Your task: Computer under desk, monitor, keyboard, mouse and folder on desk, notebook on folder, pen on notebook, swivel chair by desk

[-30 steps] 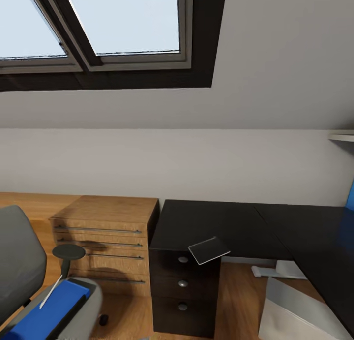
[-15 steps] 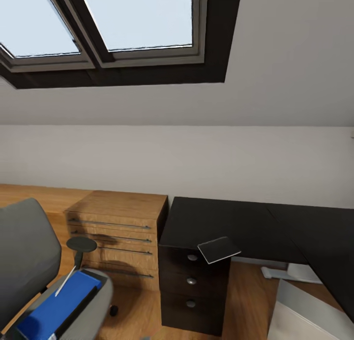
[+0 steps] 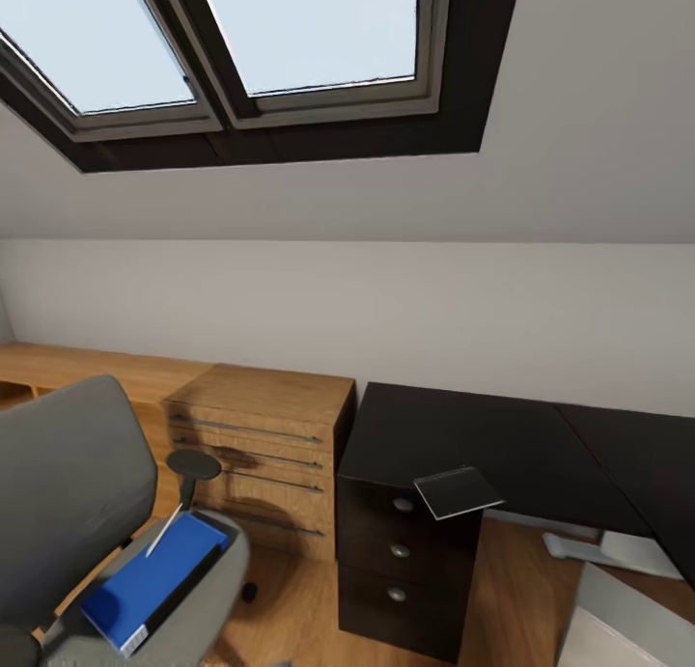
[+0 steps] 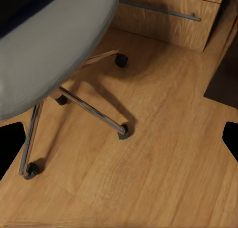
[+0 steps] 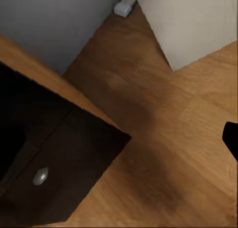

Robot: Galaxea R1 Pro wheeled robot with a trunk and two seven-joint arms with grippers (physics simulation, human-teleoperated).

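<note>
The grey swivel chair [image 3: 68, 493] stands at the lower left, apart from the black desk [image 3: 502, 440]. The blue folder [image 3: 154, 580] lies on its seat with the white pen [image 3: 164, 532] across it. The black notebook [image 3: 458, 491] rests on the desk's front edge above the drawer pedestal [image 3: 405, 551]. The light grey computer [image 3: 627, 624] [image 5: 193, 25] sits on the floor at the lower right, by the desk. My left gripper [image 4: 119, 143] hangs open over the floor beside the chair's chrome base [image 4: 89, 109]. My right gripper [image 5: 119, 143] looks open near the pedestal's knob [image 5: 40, 176]. Monitor, keyboard and mouse are out of view.
A light wood cabinet [image 3: 261, 435] with bar handles stands between chair and desk. A sloped wall with skylights [image 3: 290, 40] rises behind. A white desk leg [image 3: 598, 548] lies on the wood floor [image 4: 163, 153] near the computer.
The whole head view has swung left and slightly down, so the chair and folder show more fully. None of the things themselves has moved.
</note>
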